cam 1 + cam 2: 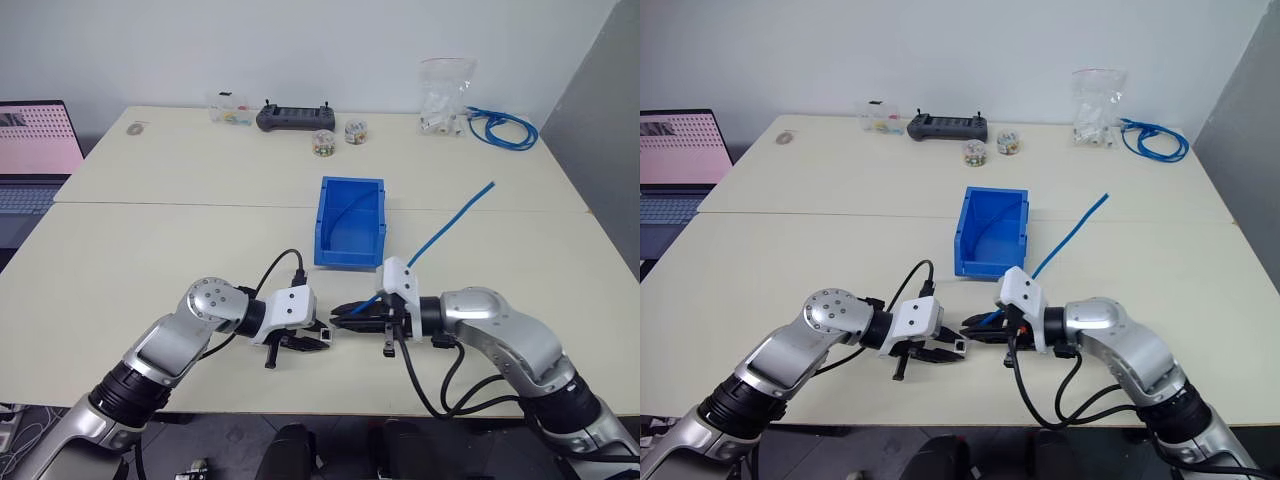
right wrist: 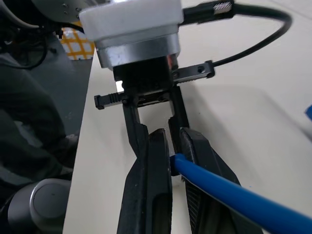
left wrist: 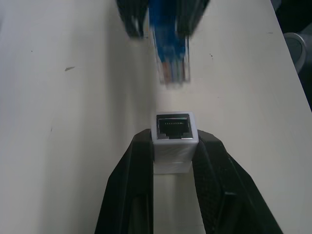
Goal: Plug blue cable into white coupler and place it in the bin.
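Note:
Near the table's front edge my left gripper [image 1: 320, 341] is shut on the white coupler [image 3: 174, 141], its open socket facing the plug. Facing it, my right gripper [image 1: 342, 310] is shut on the blue cable [image 1: 440, 235] just behind its clear plug [image 3: 171, 63]. The plug hangs a short gap from the socket, roughly in line with it and not touching. The rest of the cable rises up and to the right over the table. The blue bin [image 1: 350, 222] stands open on the table just beyond both grippers.
A laptop [image 1: 35, 150] sits at the far left. Along the back edge are a clear box [image 1: 230, 108], a black controller [image 1: 292, 118], two small jars [image 1: 323, 143], a clear bag [image 1: 445, 95] and a coiled blue cable [image 1: 505, 128].

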You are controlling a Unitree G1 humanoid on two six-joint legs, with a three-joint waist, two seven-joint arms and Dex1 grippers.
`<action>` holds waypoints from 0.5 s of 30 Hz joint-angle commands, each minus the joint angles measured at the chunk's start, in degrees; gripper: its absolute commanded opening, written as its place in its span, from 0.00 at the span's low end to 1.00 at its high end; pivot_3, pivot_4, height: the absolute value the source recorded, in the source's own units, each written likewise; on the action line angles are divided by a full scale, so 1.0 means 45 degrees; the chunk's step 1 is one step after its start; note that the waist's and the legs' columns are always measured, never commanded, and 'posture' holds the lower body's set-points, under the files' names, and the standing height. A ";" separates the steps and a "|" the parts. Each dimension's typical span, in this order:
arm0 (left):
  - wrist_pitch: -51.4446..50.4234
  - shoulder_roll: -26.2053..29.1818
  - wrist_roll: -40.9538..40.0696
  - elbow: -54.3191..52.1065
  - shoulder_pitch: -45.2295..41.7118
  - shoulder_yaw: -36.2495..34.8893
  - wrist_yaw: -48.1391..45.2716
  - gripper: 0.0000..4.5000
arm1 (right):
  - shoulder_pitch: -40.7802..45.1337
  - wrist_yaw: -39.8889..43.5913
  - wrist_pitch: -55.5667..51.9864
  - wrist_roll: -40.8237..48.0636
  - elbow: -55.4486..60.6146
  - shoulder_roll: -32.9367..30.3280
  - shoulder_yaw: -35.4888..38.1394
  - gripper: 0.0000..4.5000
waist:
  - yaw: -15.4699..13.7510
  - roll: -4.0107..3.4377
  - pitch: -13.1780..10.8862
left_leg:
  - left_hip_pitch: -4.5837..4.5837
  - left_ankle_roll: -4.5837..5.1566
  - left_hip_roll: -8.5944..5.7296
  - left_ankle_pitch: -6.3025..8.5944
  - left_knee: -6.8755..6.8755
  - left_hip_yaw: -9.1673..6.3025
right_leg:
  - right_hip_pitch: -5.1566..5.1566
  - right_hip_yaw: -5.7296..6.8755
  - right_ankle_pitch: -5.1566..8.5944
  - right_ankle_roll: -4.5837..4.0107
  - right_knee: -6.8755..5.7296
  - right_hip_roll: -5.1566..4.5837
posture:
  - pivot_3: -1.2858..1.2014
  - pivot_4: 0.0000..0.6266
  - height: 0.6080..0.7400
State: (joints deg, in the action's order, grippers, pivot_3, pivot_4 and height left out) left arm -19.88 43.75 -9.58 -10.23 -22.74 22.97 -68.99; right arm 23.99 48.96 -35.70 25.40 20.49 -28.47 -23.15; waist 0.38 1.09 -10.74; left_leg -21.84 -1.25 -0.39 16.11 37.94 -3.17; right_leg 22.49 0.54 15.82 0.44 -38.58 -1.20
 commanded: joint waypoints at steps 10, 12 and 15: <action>-0.0643 -0.0116 0.0435 -0.0091 0.0376 0.0320 -0.0075 0.17 | 0.0885 0.0867 0.0646 -0.1597 -0.0833 0.0311 -0.0899 0.02 | -0.0018 -0.0001 0.0002 | 0.0002 0.0000 -0.0004 0.0000 0.0003 -0.0008 | 0.0000 0.0005 -0.0002 -0.0002 -0.0009 -0.0002 | 0.52 0.24 1.00; -0.0608 -0.0123 0.0487 -0.0063 0.0375 0.0315 -0.0081 0.17 | 0.0906 0.0984 0.0571 -0.1729 -0.0882 0.0268 -0.0960 0.02 | -0.0016 -0.0001 0.0002 | 0.0007 0.0000 -0.0004 0.0000 0.0003 -0.0008 | -0.0002 0.0005 -0.0002 -0.0002 -0.0013 -0.0003 | 0.52 0.24 1.00; -0.0588 -0.0130 0.0540 -0.0057 0.0397 0.0299 -0.0083 0.17 | 0.0930 0.1067 0.0490 -0.1911 -0.0928 0.0244 -0.1044 0.02 | -0.0017 -0.0001 0.0003 | 0.0008 0.0000 -0.0004 0.0000 0.0003 -0.0008 | -0.0003 0.0005 -0.0002 -0.0003 -0.0013 -0.0003 | 0.52 0.24 1.00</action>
State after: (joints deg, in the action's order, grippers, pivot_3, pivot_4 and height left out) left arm -21.92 43.17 -8.80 -11.25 -22.36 22.19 -69.13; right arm 27.63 53.28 -33.49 17.46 15.92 -27.05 -27.46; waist 0.31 1.08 -10.72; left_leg -21.80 -1.25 -0.40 16.11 37.95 -3.20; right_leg 22.47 0.56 15.80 0.43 -38.64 -1.21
